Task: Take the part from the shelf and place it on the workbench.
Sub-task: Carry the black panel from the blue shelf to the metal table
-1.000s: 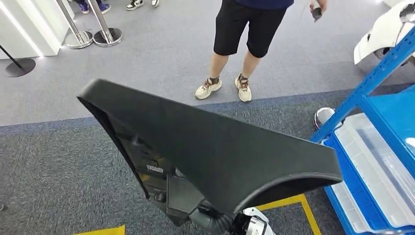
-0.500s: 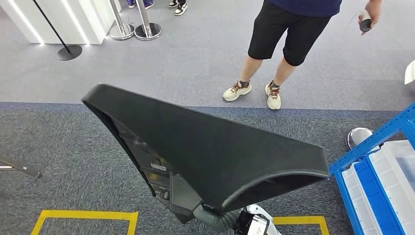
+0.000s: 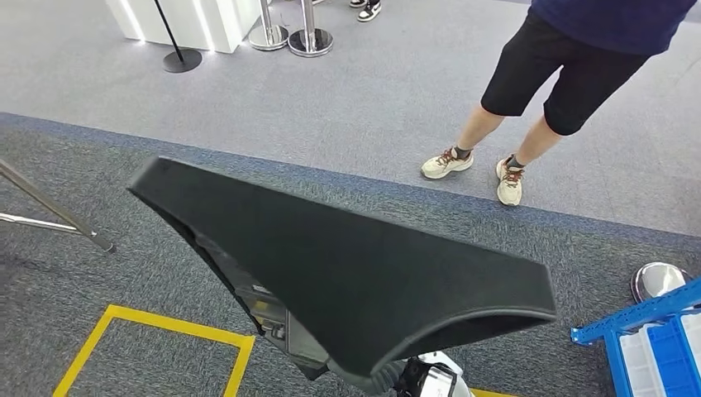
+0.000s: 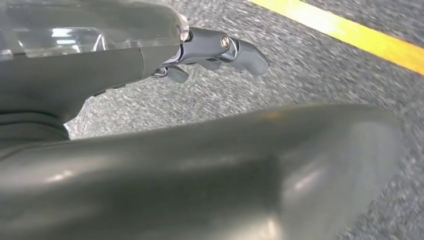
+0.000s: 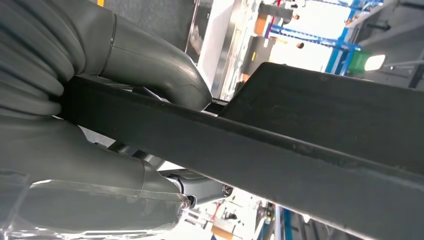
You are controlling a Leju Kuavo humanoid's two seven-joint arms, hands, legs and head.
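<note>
- Right robot hand (image 5: 90,120) clamped on the edge of the black part (image 3: 355,273): thick grey thumb on one face, fingers (image 5: 200,190) on the other, edge pressed between.
- Part: large, black, roughly triangular panel, carried in the air straight above and ahead of the right robot hand, broad face tilted up, well clear of the floor.
- Left robot hand (image 4: 150,60) with its smooth dark rounded thumb, fingers (image 4: 240,50) stretched out over the carpet; cannot tell whether anything is gripped.
- Below the part, dark speckled carpet (image 3: 99,248) with yellow tape lines (image 3: 165,327).
- Right of the right robot hand, corner of a blue shelf (image 3: 636,314) with white trays, round metal base (image 3: 657,279) just beyond.
- Further ahead, pale grey floor, a person's legs in black shorts and light sneakers (image 3: 537,107).
- Farthest, stanchion bases (image 3: 289,37) and a white counter.
</note>
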